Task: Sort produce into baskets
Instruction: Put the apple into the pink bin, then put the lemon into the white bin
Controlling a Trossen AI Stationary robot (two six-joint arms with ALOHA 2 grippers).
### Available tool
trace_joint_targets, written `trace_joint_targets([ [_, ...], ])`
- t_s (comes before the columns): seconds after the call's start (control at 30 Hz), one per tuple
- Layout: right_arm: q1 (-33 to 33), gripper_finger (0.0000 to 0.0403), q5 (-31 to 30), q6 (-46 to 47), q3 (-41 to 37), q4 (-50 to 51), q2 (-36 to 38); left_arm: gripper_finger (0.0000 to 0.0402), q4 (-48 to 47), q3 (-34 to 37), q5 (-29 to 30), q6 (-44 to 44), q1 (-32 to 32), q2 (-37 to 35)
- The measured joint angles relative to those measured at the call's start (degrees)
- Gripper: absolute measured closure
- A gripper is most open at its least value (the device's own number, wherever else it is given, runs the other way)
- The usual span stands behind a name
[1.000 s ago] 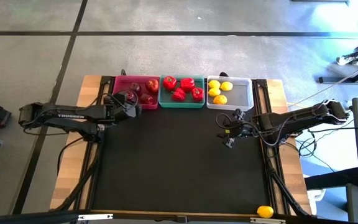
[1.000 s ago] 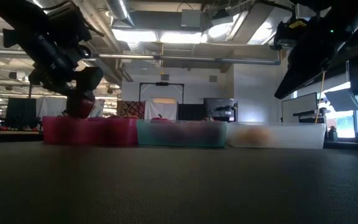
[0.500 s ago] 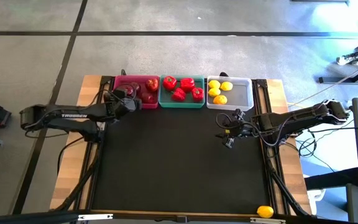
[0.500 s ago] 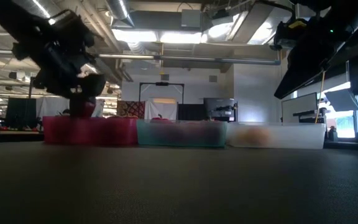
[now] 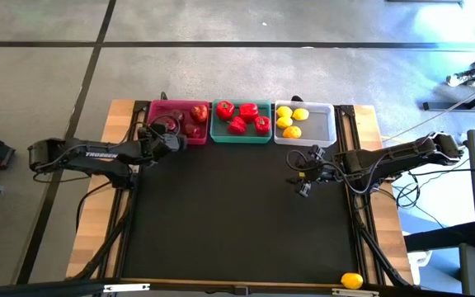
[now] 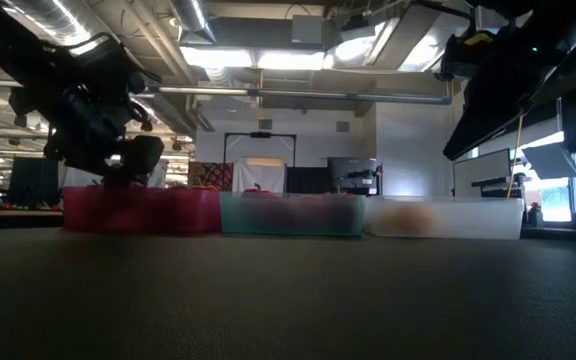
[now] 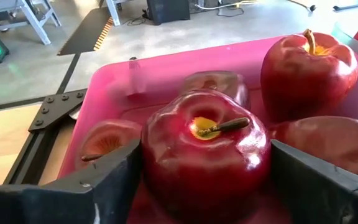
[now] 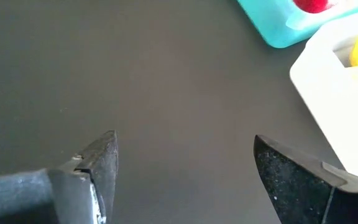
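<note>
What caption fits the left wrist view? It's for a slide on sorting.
Left gripper fingers flank a dark red apple over the pink basket, other apples alongside.

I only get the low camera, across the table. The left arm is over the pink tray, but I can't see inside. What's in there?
Observer: Dark red round apples. One apple sits between the left gripper's fingers, inside the pink plastic tray.
Operator: Is anything left on the table?
Observer: Yes, one yellow oval lemon at the near edge of the black table mat.
Operator: What's the right arm doing?
Observer: The right gripper hangs open over bare mat, beside the white tray.
</note>
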State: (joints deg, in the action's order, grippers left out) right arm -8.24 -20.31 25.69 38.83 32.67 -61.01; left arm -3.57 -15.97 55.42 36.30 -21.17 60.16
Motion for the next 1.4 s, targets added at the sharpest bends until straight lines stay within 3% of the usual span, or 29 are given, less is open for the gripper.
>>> trace_joint_targets([
  [0.23, 0.00, 0.0104, 1.50, 0.57, 0.01, 0.54, 0.00, 0.0048, -0.03, -0.01, -0.05, -2.03, 0.03, -0.08],
  [0.77, -0.01, 0.0104, 2.41, 0.37, 0.41, 0.94, 0.00, 0.0043, -0.48, -7.41, -3.20, -10.82, 2.14, -2.94],
  [0.93, -0.84, 0.0104, 12.84, 1.48, 5.32, 6.28, 0.02, 0.0043, -0.40, -10.35, -8.44, -12.64, 8.61, -8.01],
  [1.17, -11.12, 0.0104, 28.53, 14.45, 11.13, 16.56, 0.02, 0.0043, 5.75, -11.13, -22.56, -10.66, 20.83, -10.72],
  [1.27, -19.01, 0.0104, 32.82, 24.50, 11.19, 17.89, 0.02, 0.0043, 7.94, -11.10, -23.69, -8.37, 26.00, -9.54],
  [1.4, -30.76, 0.0104, 32.58, 37.68, 11.19, 15.49, -0.48, 0.0043, 12.72, -11.10, -23.80, -5.93, 31.79, -6.46],
])
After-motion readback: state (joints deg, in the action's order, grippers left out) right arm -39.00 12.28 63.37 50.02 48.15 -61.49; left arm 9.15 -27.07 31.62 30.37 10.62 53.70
